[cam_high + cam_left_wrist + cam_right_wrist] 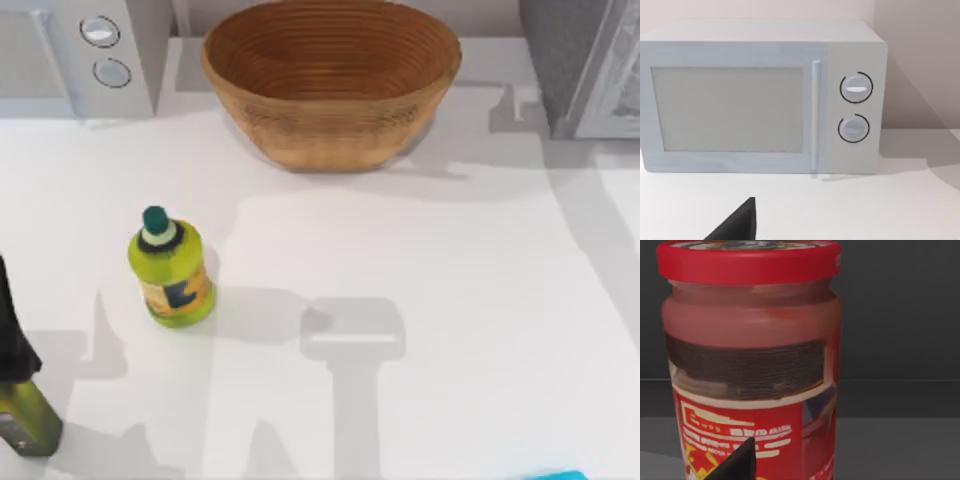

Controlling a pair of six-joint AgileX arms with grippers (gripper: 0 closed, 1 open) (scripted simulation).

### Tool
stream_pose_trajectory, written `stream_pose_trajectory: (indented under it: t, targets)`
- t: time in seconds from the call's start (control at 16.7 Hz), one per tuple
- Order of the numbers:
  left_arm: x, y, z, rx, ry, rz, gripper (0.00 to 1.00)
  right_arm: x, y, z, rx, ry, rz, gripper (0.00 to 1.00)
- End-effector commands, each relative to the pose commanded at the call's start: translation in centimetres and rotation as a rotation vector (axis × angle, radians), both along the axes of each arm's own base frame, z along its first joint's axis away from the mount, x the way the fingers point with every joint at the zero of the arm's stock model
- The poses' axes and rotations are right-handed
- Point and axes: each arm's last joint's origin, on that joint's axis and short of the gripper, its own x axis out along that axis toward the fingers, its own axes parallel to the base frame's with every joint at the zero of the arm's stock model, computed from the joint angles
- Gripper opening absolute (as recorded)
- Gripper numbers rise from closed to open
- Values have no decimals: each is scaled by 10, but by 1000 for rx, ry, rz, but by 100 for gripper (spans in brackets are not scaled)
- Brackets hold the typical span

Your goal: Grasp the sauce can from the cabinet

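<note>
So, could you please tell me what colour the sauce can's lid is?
Red, seen best in the right wrist view: the sauce can has a red lid.

A woven basket (331,80) sits at the table's (450,280) far middle. A white microwave (760,97) with 2 round dials (856,88) stands at the far left, door shut. A yellow-green bottle (172,268) with a dark green cap stands upright at left, well apart from both

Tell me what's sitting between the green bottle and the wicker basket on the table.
Nothing: in the top view, bare white table and shadows run from the yellow-green bottle to the basket.
</note>
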Motion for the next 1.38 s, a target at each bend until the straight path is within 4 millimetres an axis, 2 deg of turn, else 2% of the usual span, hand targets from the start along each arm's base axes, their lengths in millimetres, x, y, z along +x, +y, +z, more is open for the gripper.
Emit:
stream_pose_trajectory:
  t: [0.3, 0.42, 0.78, 1.08, 1.2, 1.38]
  targets:
    - [0, 0, 0, 0, 0, 0, 100, -1, 0, 1, 1, -4, -3, 100]
    - [0, 0, 0, 0, 0, 0, 100, 2, 7, 1, 5, -5, -4, 100]
    - [0, 0, 0, 0, 0, 0, 100, 11, 47, -1, 5, 3, -10, 100]
    - [0, 0, 0, 0, 0, 0, 100, 11, 48, -2, 5, 4, -11, 100]
    - [0, 0, 0, 0, 0, 0, 100, 22, 48, 0, 5, 2, -10, 100]
    - [0, 0, 0, 0, 0, 0, 100, 54, 50, -1, 3, 7, -10, 100]
